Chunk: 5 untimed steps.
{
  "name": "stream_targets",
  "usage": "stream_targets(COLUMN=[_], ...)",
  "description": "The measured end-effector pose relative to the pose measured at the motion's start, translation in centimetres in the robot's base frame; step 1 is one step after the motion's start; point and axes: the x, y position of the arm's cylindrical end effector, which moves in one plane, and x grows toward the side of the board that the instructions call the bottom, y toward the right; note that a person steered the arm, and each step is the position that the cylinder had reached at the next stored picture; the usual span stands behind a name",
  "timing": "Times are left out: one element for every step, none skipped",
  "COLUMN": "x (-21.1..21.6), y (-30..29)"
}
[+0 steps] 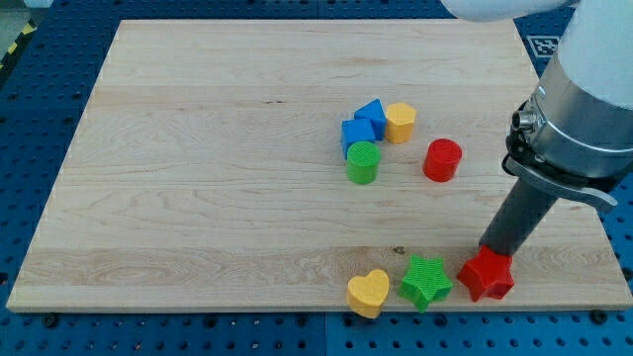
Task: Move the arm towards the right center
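My tip (492,253) is at the lower right of the wooden board (198,178), touching the top of the red star (487,276). The green star (426,282) and the yellow heart (369,293) lie in a row to the star's left, along the board's bottom edge. Near the board's middle right is a cluster: two blue blocks (363,124), a yellow block (400,123) and a green cylinder (363,162). A red cylinder (442,160) stands to their right, above and left of my tip.
The arm's grey and white body (584,99) hangs over the board's right edge. A blue perforated table (40,109) surrounds the board on all sides.
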Motion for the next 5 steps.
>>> stream_targets(x=[0.3, 0.1, -1.7, -4.5, -4.5], y=[0.3, 0.3, 0.4, 0.7, 0.7])
